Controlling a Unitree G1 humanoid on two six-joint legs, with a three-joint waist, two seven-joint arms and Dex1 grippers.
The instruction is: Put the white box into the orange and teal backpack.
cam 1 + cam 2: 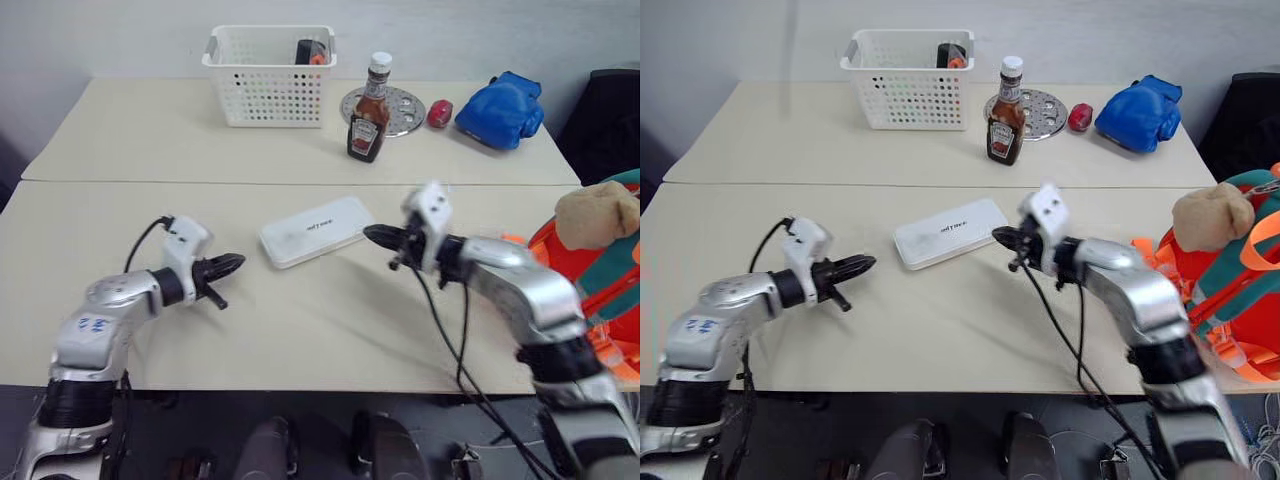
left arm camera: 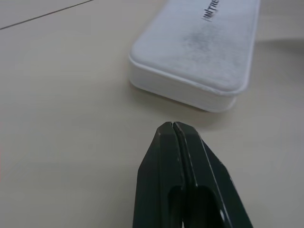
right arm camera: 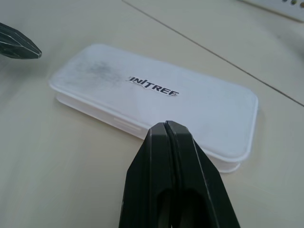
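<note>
Both grippers closed, flanking white box [image 1: 316,230] on table [image 1: 300,330].
Left gripper [image 1: 238,262] sat at box's 8 o'clock, right gripper [image 1: 368,234] at 3 o'clock, fingers pressed together, holding nothing. Orange and teal backpack [image 1: 1220,290] stood at table's 3 o'clock edge; ketchup bottle [image 1: 368,122] at 12.

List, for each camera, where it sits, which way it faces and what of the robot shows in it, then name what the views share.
Left eye view: head-mounted, looking forward and down over the table; both arms show, the shut left pincer and shut right pincer flanking the white box.
Right eye view: same scene from beside it, with more of the orange and teal backpack.
Left wrist view: along its shut fingers toward one short end of the box.
Right wrist view: along its shut fingers at the box; the other pincer's tip shows.
Shared: the white box.
</note>
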